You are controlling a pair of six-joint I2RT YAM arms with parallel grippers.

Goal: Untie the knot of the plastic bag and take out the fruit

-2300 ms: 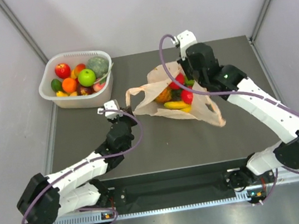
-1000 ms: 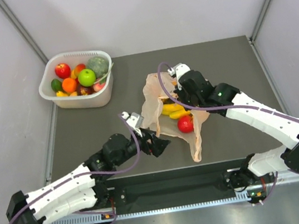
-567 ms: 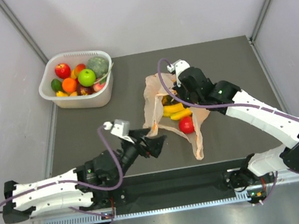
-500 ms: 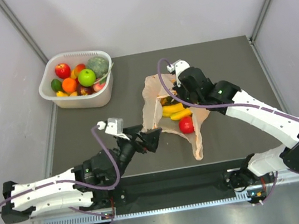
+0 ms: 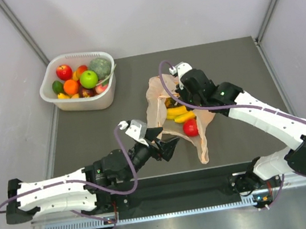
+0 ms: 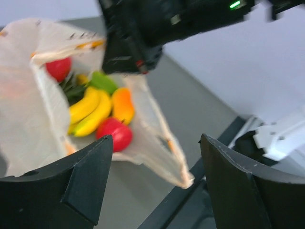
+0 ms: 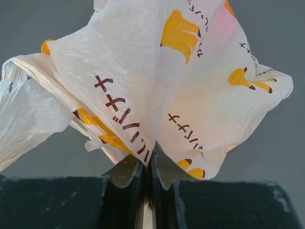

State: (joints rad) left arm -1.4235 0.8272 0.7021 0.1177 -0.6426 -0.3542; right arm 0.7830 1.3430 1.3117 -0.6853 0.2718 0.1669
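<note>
**Plastic bag** (image 7: 157, 71): thin translucent film, peach-tinted, crinkled and creased, with a soft sheen.

**Fruit** (image 6: 95, 114): looks like moulded plastic, smooth and glossy. Highlights show on the red piece (image 6: 116, 134) and the bananas (image 6: 83, 107).

**Worktop** (image 5: 98, 134): dark grey, matt and even.

**Tub** (image 5: 82, 103): smooth, milky-white plastic.

**Left gripper** (image 6: 155, 157): the fingers (image 6: 86, 176) are matt black with a fine-grained face.

**Arm shells** (image 5: 49, 193): white, smooth, semi-gloss.

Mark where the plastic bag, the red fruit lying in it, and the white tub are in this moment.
plastic bag (image 5: 202, 147): top view, on its loose lower flap of film.
red fruit (image 5: 190, 127): top view, on the middle of its round top.
white tub (image 5: 85, 104): top view, on its near wall.
</note>
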